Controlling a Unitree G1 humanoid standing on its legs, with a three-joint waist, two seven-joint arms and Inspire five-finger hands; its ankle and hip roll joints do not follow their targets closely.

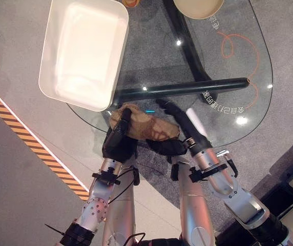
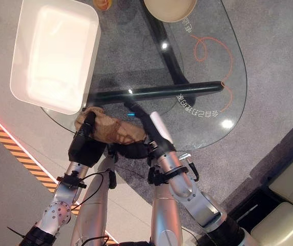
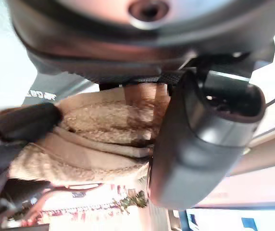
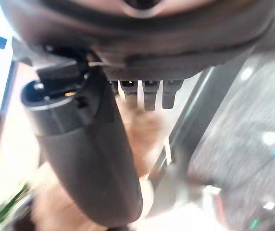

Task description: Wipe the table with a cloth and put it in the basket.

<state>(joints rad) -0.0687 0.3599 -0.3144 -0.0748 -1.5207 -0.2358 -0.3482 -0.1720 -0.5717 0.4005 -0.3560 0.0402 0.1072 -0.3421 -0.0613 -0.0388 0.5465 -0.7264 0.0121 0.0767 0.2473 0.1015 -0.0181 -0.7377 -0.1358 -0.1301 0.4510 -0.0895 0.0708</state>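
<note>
Both of the robot's arms reached up to the near edge of a rounded glass table [image 1: 238, 56], where a crumpled tan cloth [image 1: 146, 125] of fleecy texture lay bunched between the two hands.

The left hand [image 1: 120, 137] came in from the lower left with its forearm angled up toward the table's near edge. Its dark fingers [image 1: 125, 114] curled over the left end of the cloth, and the left wrist view showed the thumb [image 3: 195, 159] closing against the fabric, so the hand was clamped on it.

The right hand [image 1: 174, 138] came in from the lower right, its wrist bent inward, its palm lying against the cloth's right end. Its fingers [image 1: 169, 106] stretched out straight past the cloth high above the glass, and the black thumb [image 1: 195, 120] lay along the cloth's near side.

A white rectangular plastic basket [image 1: 51, 66] sat at the table's far left corner, overhanging the edge, just beyond the cloth and apart from it. A tan bowl [image 1: 197, 7] stood at the far edge. Orange looping line art [image 1: 238, 43] marked the glass toward the right edge. The table's black tubular frame [image 1: 187, 88] showed through the glass, above grey carpet [image 1: 290, 51].
</note>
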